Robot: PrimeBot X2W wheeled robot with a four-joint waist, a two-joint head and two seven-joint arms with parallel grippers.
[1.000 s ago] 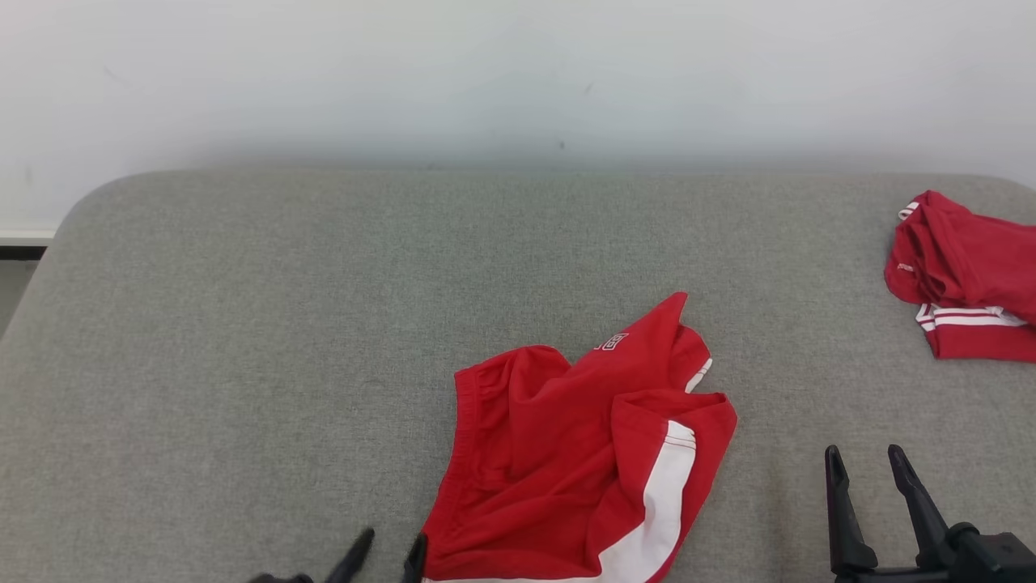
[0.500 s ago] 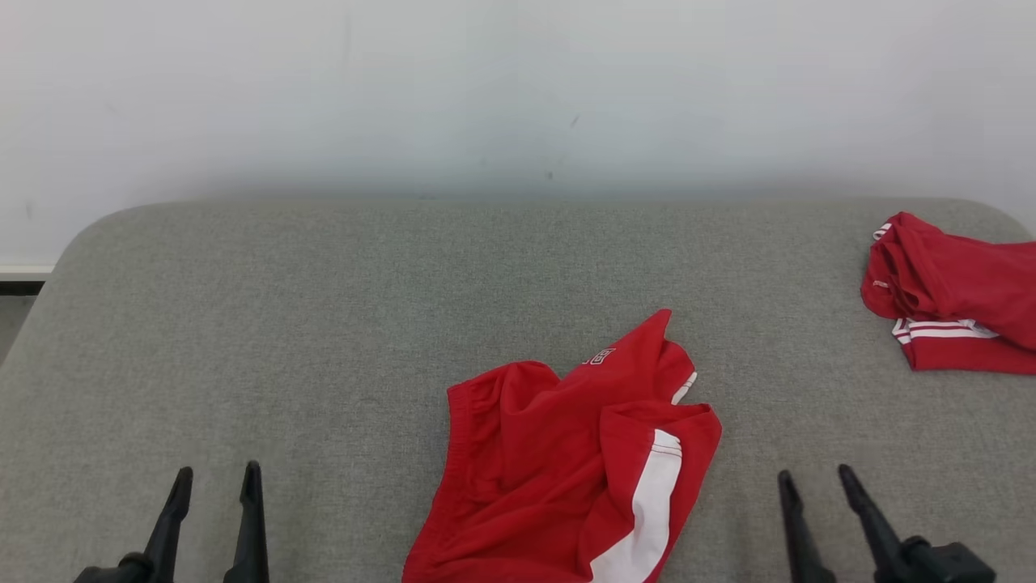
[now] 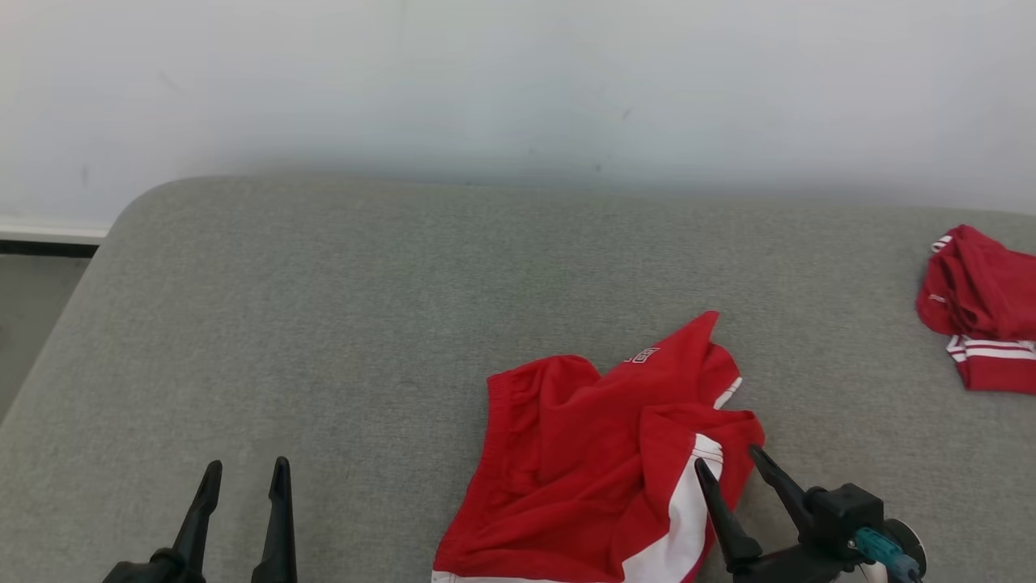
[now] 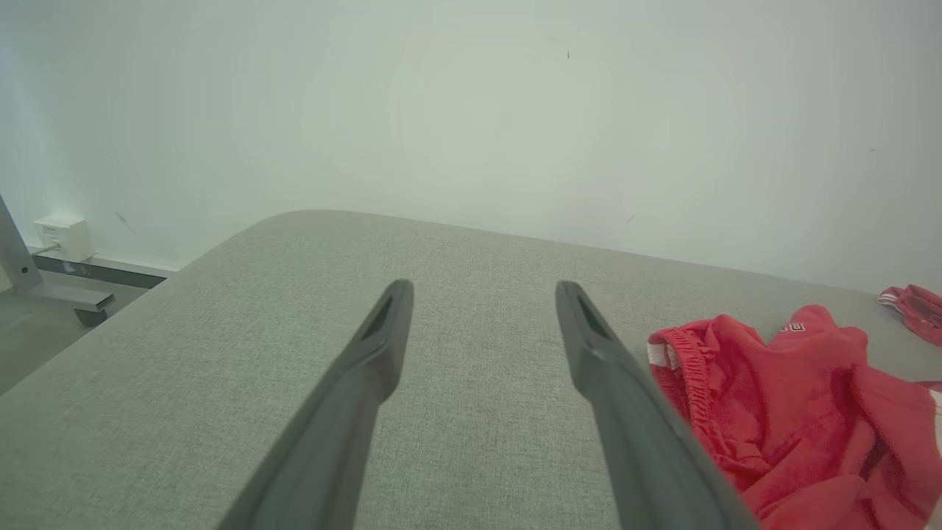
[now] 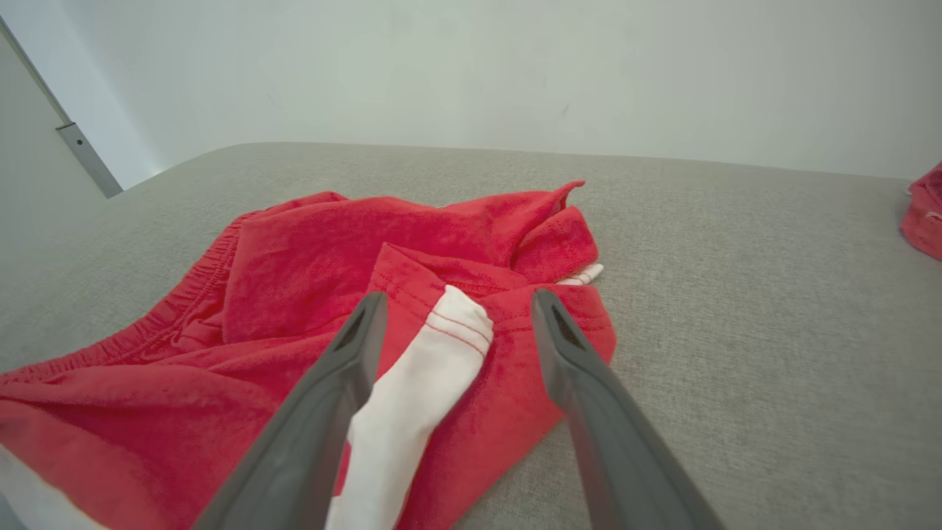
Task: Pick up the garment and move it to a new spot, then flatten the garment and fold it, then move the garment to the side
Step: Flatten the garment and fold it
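The garment, red shorts with a white side stripe, lies crumpled on the grey cushioned surface near its front edge, right of centre. My right gripper is open over the garment's right leg hem, its fingers either side of the white stripe. In the right wrist view the right gripper hovers just above that hem without clamping it. My left gripper is open at the lower left, well clear of the cloth. The left wrist view has the left gripper over bare cushion, with the garment off to its right.
A second red garment with white stripes lies bunched at the far right edge of the surface. A white wall rises behind. The surface's left corner drops to the floor, where a metal frame and a wall socket stand.
My left gripper stayed open, rose and moved away to the left from near the garment's lower left edge. My right gripper moved left onto the garment's right hem. The camera has shifted.
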